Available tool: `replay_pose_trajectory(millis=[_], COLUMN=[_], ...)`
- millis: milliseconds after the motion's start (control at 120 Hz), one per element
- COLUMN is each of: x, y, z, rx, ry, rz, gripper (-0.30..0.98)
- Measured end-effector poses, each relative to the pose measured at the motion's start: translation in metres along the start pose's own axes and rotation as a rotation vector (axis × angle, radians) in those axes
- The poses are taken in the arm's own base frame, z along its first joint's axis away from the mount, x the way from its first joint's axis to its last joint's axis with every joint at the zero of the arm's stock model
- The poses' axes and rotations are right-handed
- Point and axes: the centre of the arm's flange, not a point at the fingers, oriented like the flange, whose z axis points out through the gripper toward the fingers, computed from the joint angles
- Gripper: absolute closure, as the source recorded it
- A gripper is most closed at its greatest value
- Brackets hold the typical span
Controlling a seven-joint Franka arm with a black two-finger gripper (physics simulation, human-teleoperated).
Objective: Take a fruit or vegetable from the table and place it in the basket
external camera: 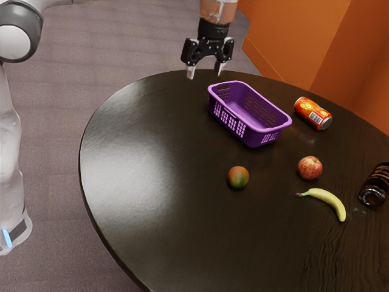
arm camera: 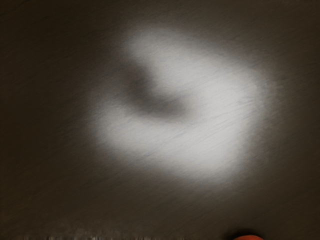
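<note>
My gripper (external camera: 205, 71) is open in the exterior view, its two fingers apart with nothing between them, raised near the table's far edge beside the purple basket (external camera: 253, 140). No item is visible inside the basket. On the dark table (external camera: 146, 182) lie a green-and-orange mango-like fruit (external camera: 238, 177), a red-yellow apple (external camera: 310, 168) and a yellow banana (external camera: 328, 198). The wrist view looks onto the dark tabletop (arm camera: 45, 120) with a bright glare. A small part of a red-orange thing (arm camera: 248, 237) shows at its lower edge; which thing it is, I cannot tell.
An orange-red can (external camera: 313, 114) lies on its side beyond the basket, toward the exterior view's right. A dark bottle (external camera: 375, 185) lies near that view's right edge, past the banana. An orange wall (external camera: 304, 36) stands behind the table.
</note>
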Motion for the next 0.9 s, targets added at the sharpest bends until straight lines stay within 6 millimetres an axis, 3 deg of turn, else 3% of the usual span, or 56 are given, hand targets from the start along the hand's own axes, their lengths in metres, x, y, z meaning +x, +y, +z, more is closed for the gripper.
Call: replay_pose_trajectory(millis=[233,325,383,417,508,558,625,725,800,900], x=[-0.008,-0.017,-0.021,-0.032,-0.096,-0.119,-0.130,-0.128,-0.136,-0.143], y=[-0.001,0.037,0.058,0.068,0.082,0.086,0.092,0.108,0.106,0.072], z=[0.002,-0.010,-0.005,0.001,0.022,0.033,0.044,0.064,0.070,0.085], rx=[0.034,-0.019,-0.032,-0.035,-0.027,-0.014,-0.003,0.007,0.011,0.058], ry=[-0.012,-0.013,-0.012,-0.016,-0.050,-0.078,-0.099,-0.112,-0.120,-0.106], rz=[-0.152,-0.178,-0.176,-0.157,-0.035,0.015,0.047,0.067,0.097,0.131], gripper=[0.00,0.00,0.00,0.00,0.00,0.00,0.00,0.00,0.00,0.00])
